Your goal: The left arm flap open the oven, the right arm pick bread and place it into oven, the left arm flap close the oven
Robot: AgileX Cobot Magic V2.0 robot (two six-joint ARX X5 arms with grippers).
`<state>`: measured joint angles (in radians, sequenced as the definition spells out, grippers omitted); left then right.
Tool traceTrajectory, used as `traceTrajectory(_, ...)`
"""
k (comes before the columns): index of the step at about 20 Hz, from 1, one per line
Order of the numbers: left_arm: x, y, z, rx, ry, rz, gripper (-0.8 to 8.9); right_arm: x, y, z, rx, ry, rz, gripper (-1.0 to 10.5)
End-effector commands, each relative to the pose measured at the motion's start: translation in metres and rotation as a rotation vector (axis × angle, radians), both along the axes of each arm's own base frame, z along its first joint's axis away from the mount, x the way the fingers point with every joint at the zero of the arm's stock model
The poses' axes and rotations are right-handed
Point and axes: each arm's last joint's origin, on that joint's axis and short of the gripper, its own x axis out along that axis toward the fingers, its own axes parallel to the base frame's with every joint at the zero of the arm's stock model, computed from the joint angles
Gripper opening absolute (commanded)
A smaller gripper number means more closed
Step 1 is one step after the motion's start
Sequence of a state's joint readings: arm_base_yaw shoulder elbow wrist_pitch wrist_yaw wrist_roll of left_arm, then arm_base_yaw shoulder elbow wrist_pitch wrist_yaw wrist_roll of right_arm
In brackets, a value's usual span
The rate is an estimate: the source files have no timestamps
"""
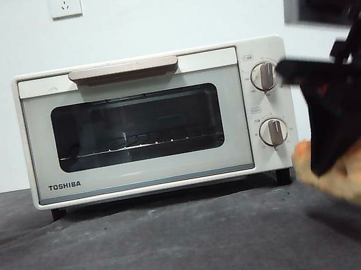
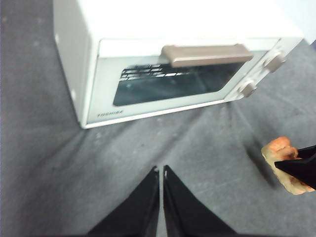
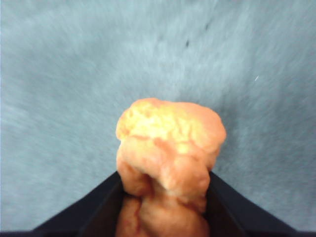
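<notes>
Golden-orange lumpy bread (image 3: 168,163) sits clamped in the right gripper (image 3: 165,197); the left gripper (image 2: 161,173), jaws closed, is moving. The cream-white boxy oven (image 1: 146,175) door is shut, so the loaf may hit it.

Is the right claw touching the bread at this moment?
Touching. In the right wrist view the right claw has both black jaws pressed against the sides of the bread, which sits between them above the grey cloth.
</notes>
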<state>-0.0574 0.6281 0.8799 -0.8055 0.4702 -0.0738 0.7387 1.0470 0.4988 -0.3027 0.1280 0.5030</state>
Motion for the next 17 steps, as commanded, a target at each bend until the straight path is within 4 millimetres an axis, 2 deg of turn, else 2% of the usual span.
traceTrajectory(1, 0.005, -0.004, 0.011, -0.051, -0.057, -0.008, 0.17, -0.002, 0.001, 0.022, 0.05, -0.068, 0.016, 2.0)
traceTrajectory(5, 0.025, -0.018, 0.02, -0.1, -0.089, -0.075, 0.18, -0.01, -0.007, 0.052, 0.097, -0.14, 0.03, 2.0)
traceTrajectory(10, 0.07, -0.045, 0.026, -0.08, -0.104, -0.128, 0.18, -0.02, -0.016, 0.081, 0.135, -0.204, 0.042, 2.0)
traceTrajectory(14, 0.106, -0.069, 0.025, -0.04, -0.117, -0.142, 0.18, -0.025, -0.02, 0.095, 0.162, -0.253, 0.051, 2.0)
traceTrajectory(17, 0.128, -0.085, 0.021, 0.0, -0.11, -0.156, 0.18, -0.027, -0.023, 0.098, 0.173, -0.266, 0.05, 2.0)
